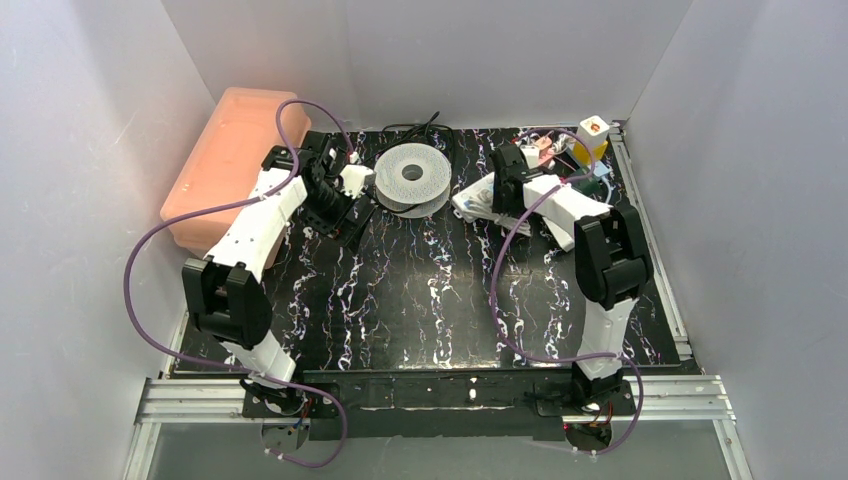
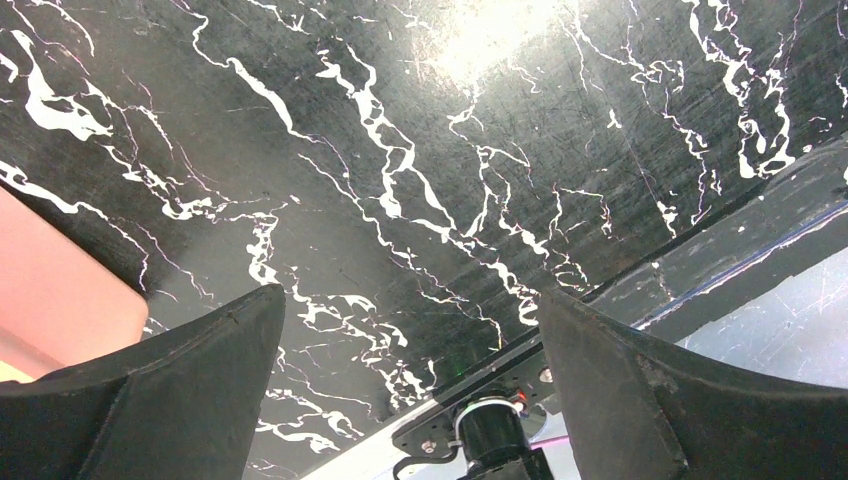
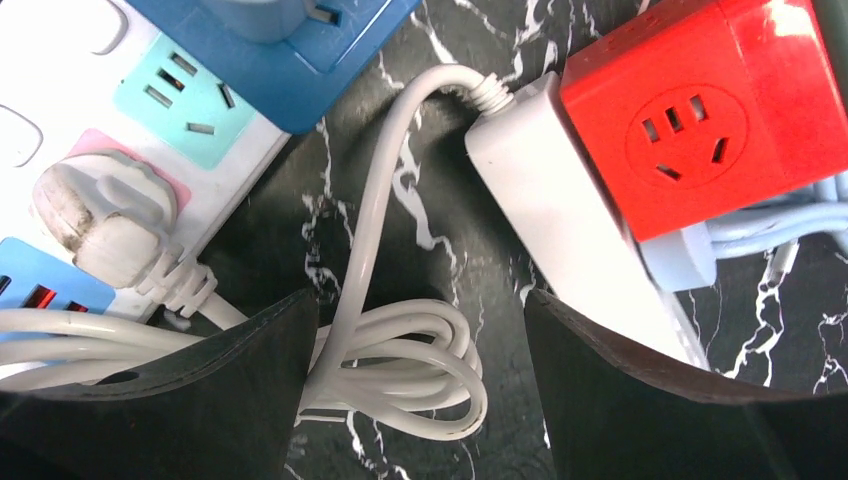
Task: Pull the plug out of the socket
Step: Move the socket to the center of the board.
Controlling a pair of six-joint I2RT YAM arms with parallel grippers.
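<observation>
Right wrist view: plug (image 3: pixel 100 215) is seated in the pink socket of the white strip (image 3: pixel 45 70), on the left. Right claw (image 3: pixel 418 300) is released, jaws spread wide, straddling a white cord coil (image 3: pixel 400 350) and clear of the plug. A red cube socket (image 3: pixel 700 120) sits to the right, and a blue adapter (image 3: pixel 290 40) is on the strip.

Top view can't resolve the plug. It shows the right arm reaching the far right of the counter (image 1: pixel 420 290), a spool (image 1: pixel 412 178) far centre and a pink bin (image 1: pixel 225 160) far left.

Left wrist view: left claw (image 2: pixel 410 297) is released, holding nothing, over the counter just beside the bin.
</observation>
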